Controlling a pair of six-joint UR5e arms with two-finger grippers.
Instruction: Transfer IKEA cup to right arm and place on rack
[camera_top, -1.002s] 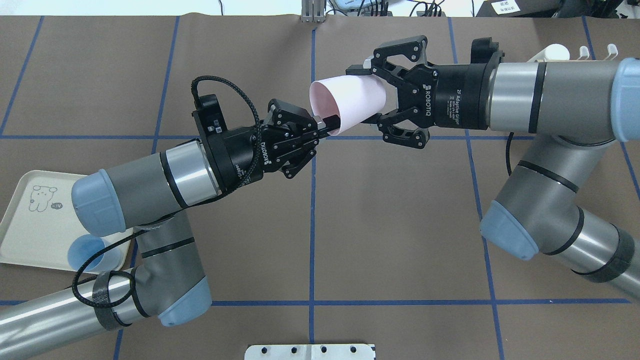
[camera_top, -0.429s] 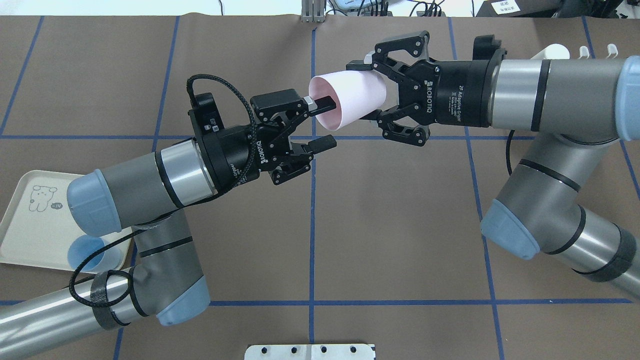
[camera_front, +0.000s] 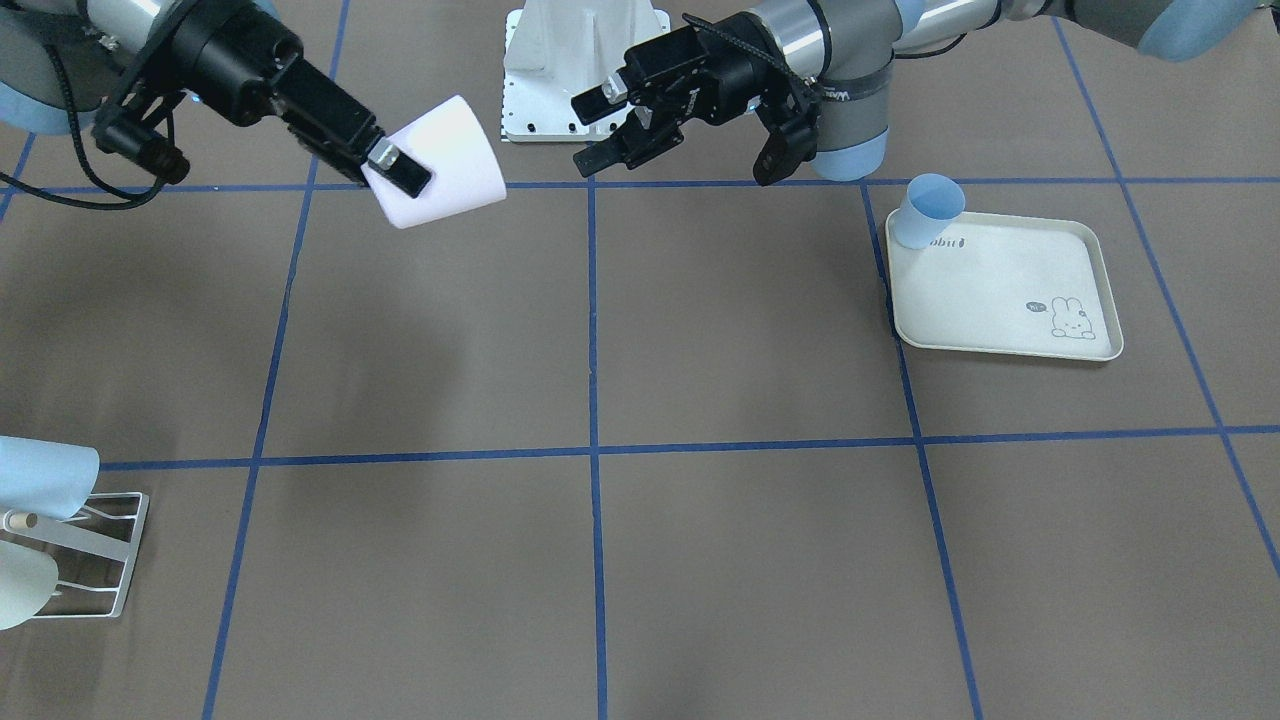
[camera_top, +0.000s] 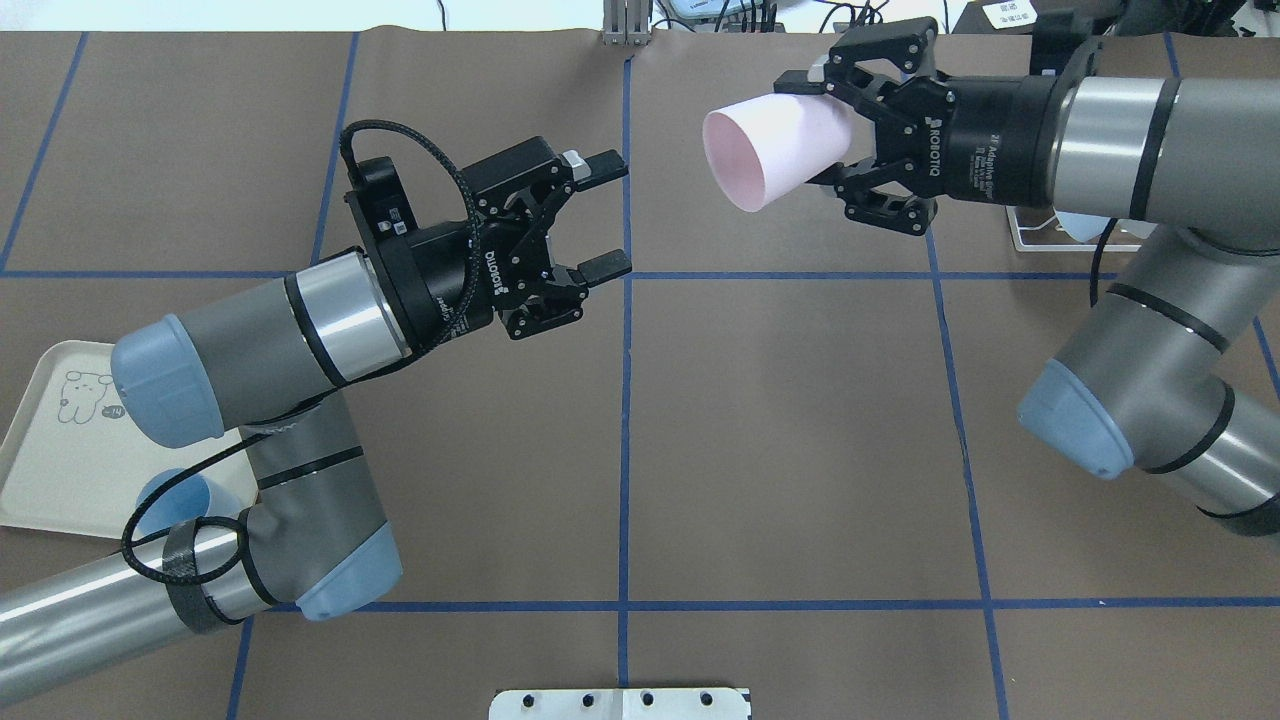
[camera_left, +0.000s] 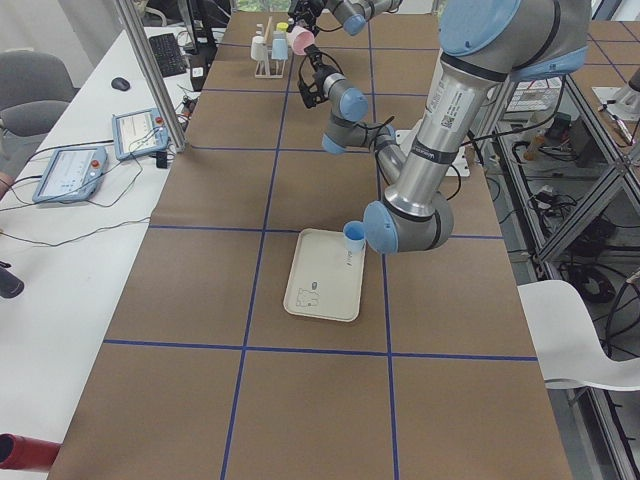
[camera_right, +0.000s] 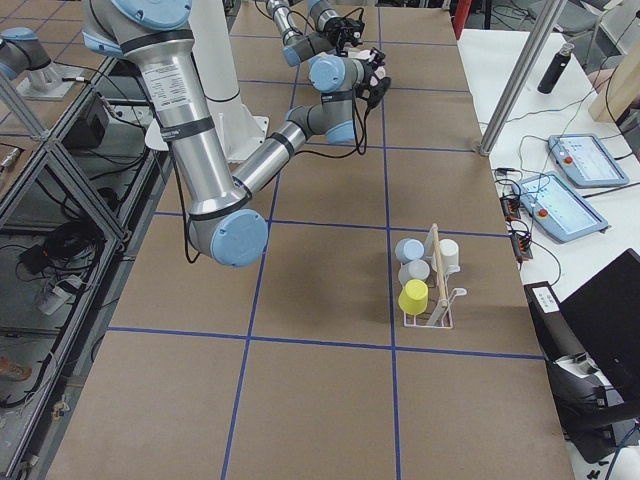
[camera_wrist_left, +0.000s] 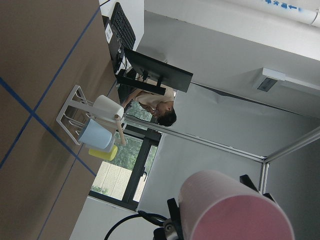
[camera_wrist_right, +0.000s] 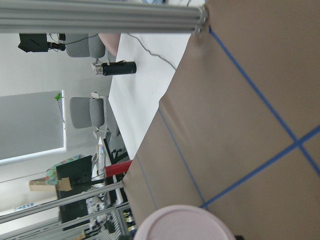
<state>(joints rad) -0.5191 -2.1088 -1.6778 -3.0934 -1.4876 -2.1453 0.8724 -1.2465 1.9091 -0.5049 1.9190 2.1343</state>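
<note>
Since the earlier overhead frames the two pincers have drawn apart. The left pincer (camera_top: 608, 215), which had one finger inside the cup's mouth, now stands clear at centre-left of the overhead view, jaws wide and empty. The right pincer (camera_top: 825, 135) has carried the one pink cup (camera_top: 770, 150) to the upper right. The cup is clamped across its sides near the base and lies sideways in the air above the brown worktop (camera_top: 780, 450), mouth toward the frame's left. One white rack (camera_right: 428, 290), lower right of centre in the right-side view, holds four cups (camera_right: 413, 272) (two pale blue, one white, one yellow). One cream tray (camera_front: 1010, 300), at the right of the front-facing view, carries one blue cup (camera_front: 930, 210) at its upper-left corner.
</note>
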